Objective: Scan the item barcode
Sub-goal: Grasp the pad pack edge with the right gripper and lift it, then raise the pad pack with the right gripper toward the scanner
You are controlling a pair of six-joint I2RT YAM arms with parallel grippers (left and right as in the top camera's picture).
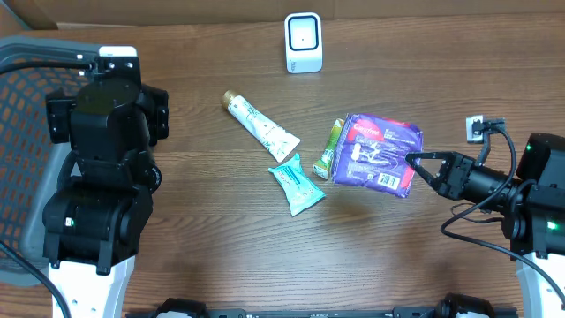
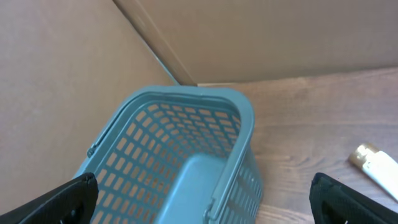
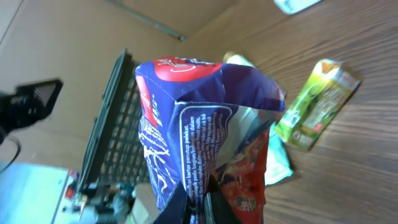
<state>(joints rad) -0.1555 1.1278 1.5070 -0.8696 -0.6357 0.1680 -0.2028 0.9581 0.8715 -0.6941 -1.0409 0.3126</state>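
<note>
Packet (image 1: 381, 152), pinched at its edge by the right gripper (image 1: 413, 162), could slip before reaching the scanner (image 1: 303, 41); left gripper (image 2: 204, 193) gapes.

The left arm (image 1: 101, 168) is covering part of the basket (image 1: 26, 88), which is also running off the overhead view's left edge, and the purple packet (image 1: 381, 152) is overlapping the green carton's (image 1: 330, 148) side. The left wrist view's right edge is cutting off the cream tube (image 2: 376, 167), and the packet's print is appearing large enough to read in the right wrist view.
</note>
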